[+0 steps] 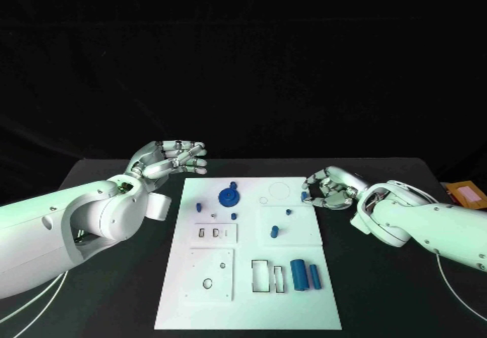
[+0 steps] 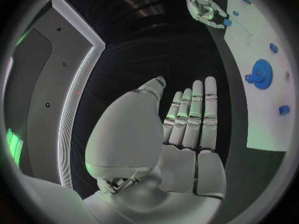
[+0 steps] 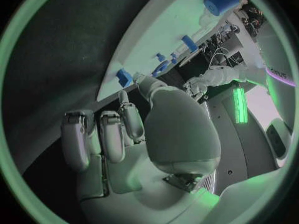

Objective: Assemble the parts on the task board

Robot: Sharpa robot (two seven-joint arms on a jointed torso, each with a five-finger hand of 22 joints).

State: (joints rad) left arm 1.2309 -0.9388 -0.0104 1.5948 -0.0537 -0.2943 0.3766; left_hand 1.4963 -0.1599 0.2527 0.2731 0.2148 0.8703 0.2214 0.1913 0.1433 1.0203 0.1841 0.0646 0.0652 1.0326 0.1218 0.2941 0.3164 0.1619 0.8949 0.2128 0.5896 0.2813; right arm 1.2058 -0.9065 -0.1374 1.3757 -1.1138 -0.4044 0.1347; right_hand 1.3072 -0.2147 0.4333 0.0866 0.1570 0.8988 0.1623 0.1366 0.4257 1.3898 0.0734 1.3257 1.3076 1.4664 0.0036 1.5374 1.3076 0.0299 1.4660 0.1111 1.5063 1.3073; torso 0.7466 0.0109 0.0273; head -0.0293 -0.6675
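Several small blue parts lay on the white task board [image 1: 243, 310], which sat in the middle of the black table [image 1: 386, 296] with its long side running away from the robot. Near the far end stood a blue gear [image 1: 230, 196], and close to it were a few tiny blue pieces [image 1: 199, 208]. A short blue peg [image 1: 273, 230] lay near the middle of the board. Toward the near right corner a thick blue cylinder [image 1: 298, 274] and a thinner one [image 1: 314, 276] lay side by side, just beside a narrow rectangular cut-out [image 1: 261, 276]. The near end of the board was bare, and dark table surface was free on both long sides of it.

The right hand [image 1: 326, 189] was at the right edge of the board near its far end, with its fingers curled in. In the left wrist view a small blue part [image 2: 226, 22] sat at its fingertips, so it seemed to pinch this part, but the piece was too small to make out its shape. The left hand [image 1: 167, 158] was raised off the far left corner of the board; it held nothing, and in its own wrist view the fingers [image 2: 194, 115] were straight and side by side.

At the right edge of the table an orange and pink object [image 1: 466, 192] was cut off by the picture's edge. Behind the table the room was black.
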